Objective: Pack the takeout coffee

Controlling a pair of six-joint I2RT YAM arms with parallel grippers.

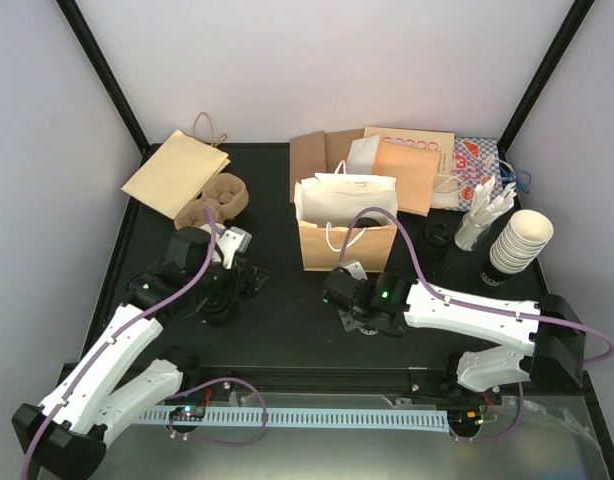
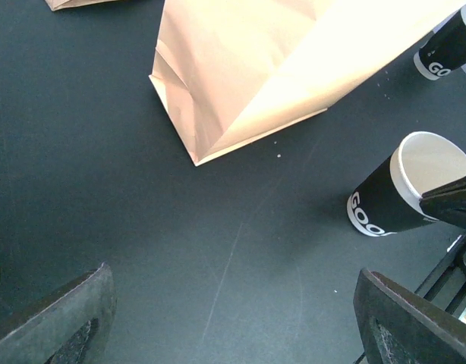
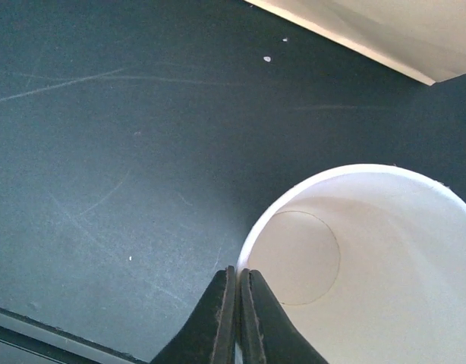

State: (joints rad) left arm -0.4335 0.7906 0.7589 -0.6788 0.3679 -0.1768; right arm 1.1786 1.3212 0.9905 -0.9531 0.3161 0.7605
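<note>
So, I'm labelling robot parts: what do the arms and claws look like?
The left arm and right arm have white shells, black joints, a purple cable each and a green light near the wrist. Claw fingers are dark and tapered.

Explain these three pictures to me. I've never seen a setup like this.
The machine is a left arm and a right arm bolted to a black table. The overhead picture shows both; the other two come from cameras on their wrists. On the table are a brown paper bag, a pulp cup carrier and a stack of cups. The right gripper pinches the rim of a lidless paper cup, black outside. The left gripper is open and holds nothing.
</note>
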